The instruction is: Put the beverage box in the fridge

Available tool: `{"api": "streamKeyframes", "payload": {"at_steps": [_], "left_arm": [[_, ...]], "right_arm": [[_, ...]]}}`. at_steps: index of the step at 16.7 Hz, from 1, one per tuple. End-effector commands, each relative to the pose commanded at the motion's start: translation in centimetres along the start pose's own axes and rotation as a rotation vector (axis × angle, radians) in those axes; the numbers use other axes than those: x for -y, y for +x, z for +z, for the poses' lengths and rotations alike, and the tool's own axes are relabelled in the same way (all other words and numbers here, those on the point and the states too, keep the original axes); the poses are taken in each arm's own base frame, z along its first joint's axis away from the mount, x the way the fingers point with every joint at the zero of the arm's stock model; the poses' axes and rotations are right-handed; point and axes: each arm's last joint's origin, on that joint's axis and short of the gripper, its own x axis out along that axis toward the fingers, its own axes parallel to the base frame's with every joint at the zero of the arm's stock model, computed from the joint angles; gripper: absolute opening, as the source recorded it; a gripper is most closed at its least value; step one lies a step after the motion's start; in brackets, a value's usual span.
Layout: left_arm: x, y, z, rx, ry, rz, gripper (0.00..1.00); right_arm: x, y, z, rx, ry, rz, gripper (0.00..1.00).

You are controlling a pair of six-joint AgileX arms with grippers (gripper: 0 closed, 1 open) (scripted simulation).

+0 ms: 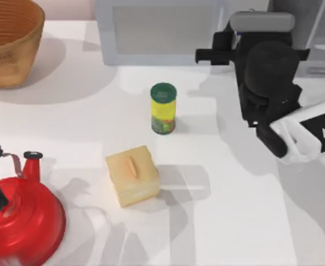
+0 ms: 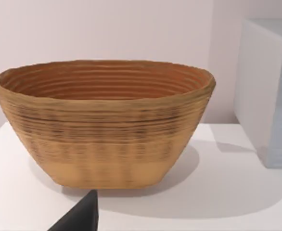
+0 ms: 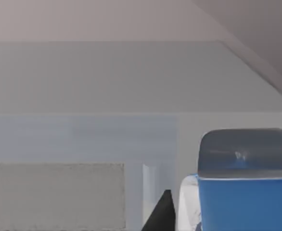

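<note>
While raised over the far right of the tabletop (image 1: 223, 221), right hand (image 1: 245, 27) gripping the beverage box (image 3: 247, 192), close before the microwave. Left arm parked at near left by the red kettle (image 1: 24, 221); cannot tell its hand's state. Can (image 1: 163, 108) and tan box (image 1: 132, 175) mid-tabletop, basket (image 2: 102, 125) far left.

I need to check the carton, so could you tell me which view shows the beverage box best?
The right wrist view: the beverage box sits close, blue body and grey top visible. In the top view the right arm hides most of it.
</note>
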Motion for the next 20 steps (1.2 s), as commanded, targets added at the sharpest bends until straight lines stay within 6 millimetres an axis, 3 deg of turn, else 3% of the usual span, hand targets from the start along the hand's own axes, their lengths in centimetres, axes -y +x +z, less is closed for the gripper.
{"api": "streamKeyframes", "payload": {"at_steps": [6,10,15,20], "left_arm": [[0.0,0.0,0.0,0.000,0.000,0.000,1.00],[0.0,0.0,0.0,0.000,0.000,0.000,1.00],[0.0,0.0,0.0,0.000,0.000,0.000,1.00],[0.0,0.0,0.0,0.000,0.000,0.000,1.00]], "right_arm": [[0.4,0.1,0.3,0.000,0.001,-0.005,0.00],[4.3,-1.3,1.3,-0.065,-0.043,-0.019,0.00],[11.3,-6.6,3.6,-0.167,-0.075,-0.044,0.00],[16.4,-15.0,8.9,-0.008,-0.011,-0.063,0.00]]}}
